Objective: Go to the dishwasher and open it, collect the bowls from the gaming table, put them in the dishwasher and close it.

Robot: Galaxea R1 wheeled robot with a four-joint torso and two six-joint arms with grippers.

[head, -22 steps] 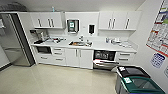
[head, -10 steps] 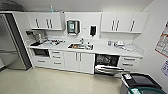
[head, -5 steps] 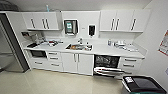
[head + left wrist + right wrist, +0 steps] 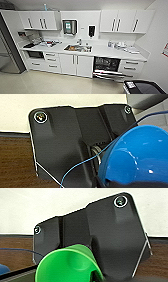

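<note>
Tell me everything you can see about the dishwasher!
The dishwasher sits built into the row of white lower cabinets, under the white countertop, to the right of the sink's double doors and left of a stack of drawers. It is open: its door is folded down toward the floor, looking like shiny metal along the edge. Inside it looks dark, with a rack holding things too blurry to name. The robot is some way off and nothing of the robot touches it.

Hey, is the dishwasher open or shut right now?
Open. The dishwasher shows a dark cavity with racks between the white cabinets, and its door is folded down in front with a rack above it.
</note>
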